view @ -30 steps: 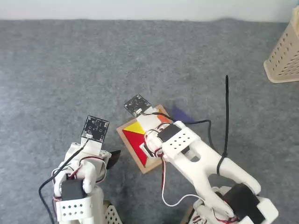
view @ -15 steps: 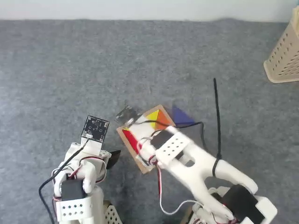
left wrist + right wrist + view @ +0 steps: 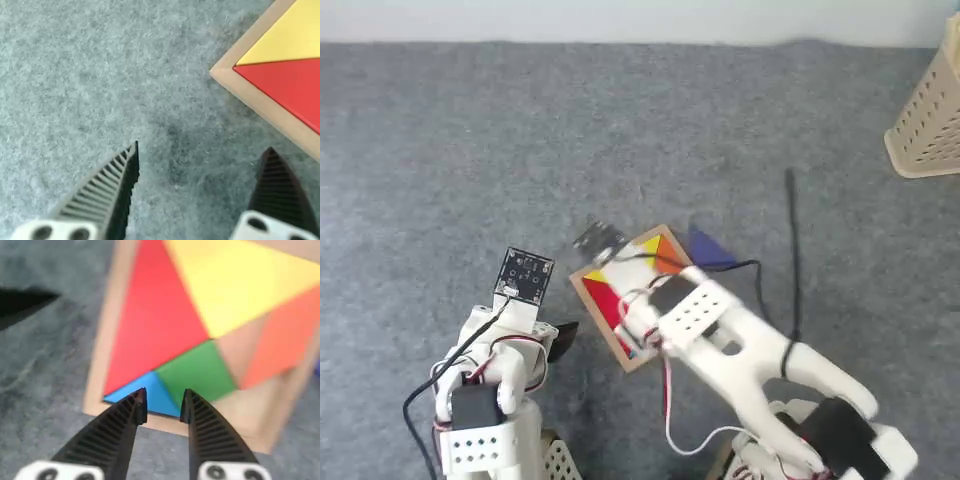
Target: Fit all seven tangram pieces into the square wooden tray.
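Right pincer (image 3: 164,401) almost pinched, grasping nothing, tips just over the small light-blue triangle (image 3: 150,391) at the rim of the square wooden tray (image 3: 113,305). Left pincer (image 3: 200,160) spread wide over the grey carpeted table (image 3: 75,60), beside a tray corner. Risk: right tips catch the rim and shove the tray. Indigo triangle (image 3: 708,248) lies outside the tray, just beside it. Arm covers half the tray in the high view, so can't count pieces.

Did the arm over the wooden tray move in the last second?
Yes. The right gripper shifted slightly over the tray.
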Controlling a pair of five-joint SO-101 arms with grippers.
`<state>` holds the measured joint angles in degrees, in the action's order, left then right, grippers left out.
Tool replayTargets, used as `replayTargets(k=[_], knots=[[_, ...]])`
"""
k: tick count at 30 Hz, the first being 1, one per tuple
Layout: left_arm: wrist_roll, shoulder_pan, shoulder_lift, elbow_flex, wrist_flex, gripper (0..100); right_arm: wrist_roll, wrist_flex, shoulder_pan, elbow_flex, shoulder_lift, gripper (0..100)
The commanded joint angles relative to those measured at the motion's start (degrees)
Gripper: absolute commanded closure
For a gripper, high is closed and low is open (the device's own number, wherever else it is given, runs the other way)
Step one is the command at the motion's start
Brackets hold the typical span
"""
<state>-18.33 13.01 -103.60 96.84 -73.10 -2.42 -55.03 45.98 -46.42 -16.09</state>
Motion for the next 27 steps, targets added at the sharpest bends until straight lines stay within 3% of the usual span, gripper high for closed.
replayTargets(k=[1,6,11,19,27], knots=[[-0.3,-0.3,-0.8,-0.3,0.0,65,-0.4,-0.8,-8.7,1.2,-6.9,88.2],[-0.3,-0.3,-0.8,-0.3,0.0,65,0.8,-6.5,-21.5,11.4,-6.9,87.0],[-0.3,-0.3,-0.8,-0.3,0.0,65,0.0,-7.4,-21.5,22.2,2.9,78.7],[-0.3,-0.3,-0.8,-0.3,0.0,65,-9.3,-7.2,-21.5,34.9,25.9,78.5],[-0.3,-0.3,-0.8,-0.3,0.0,65,-9.2,-5.9,-25.5,40.3,34.6,78.5]])
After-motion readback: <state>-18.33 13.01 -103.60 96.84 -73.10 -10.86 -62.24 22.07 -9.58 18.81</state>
